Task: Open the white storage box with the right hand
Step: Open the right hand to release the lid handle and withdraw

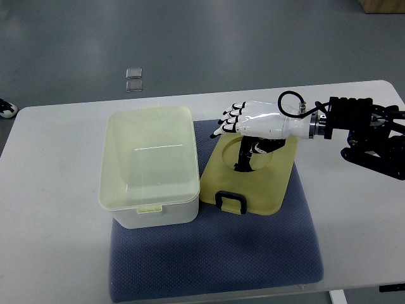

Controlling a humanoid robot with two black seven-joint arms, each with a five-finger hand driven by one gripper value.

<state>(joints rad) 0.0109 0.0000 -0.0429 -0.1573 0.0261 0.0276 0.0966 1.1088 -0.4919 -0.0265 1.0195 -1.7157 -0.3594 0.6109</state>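
Across the middle of the view stands a white table (57,190) on a grey floor (190,31), with a dark blue mat (215,266) spread over its centre. At 11 o'clock on the floor lie two small clear squares (133,79); what they are is hard to tell. At 9 o'clock a dark shape (6,108) is cut off by the edge, and a brown corner (383,5) is cropped at 1 o'clock.

On the mat, left of centre, sits the white storage box (149,164), open and showing a pale yellowish inside. Its long axis runs from 12 to 6 o'clock, with a small latch tab on the 6 o'clock rim. Just beside it, toward 3 o'clock, the yellow lid (253,183) lies flat on the mat, its black handle (231,201) pointing to 6 o'clock.

Over the lid's far end is the right hand (250,121), its arm entering from 3 o'clock. Its fingers (229,119) are extended and loosely apart, pointing toward 9 o'clock, gripping nothing. A black shape beneath it hides part of the lid.
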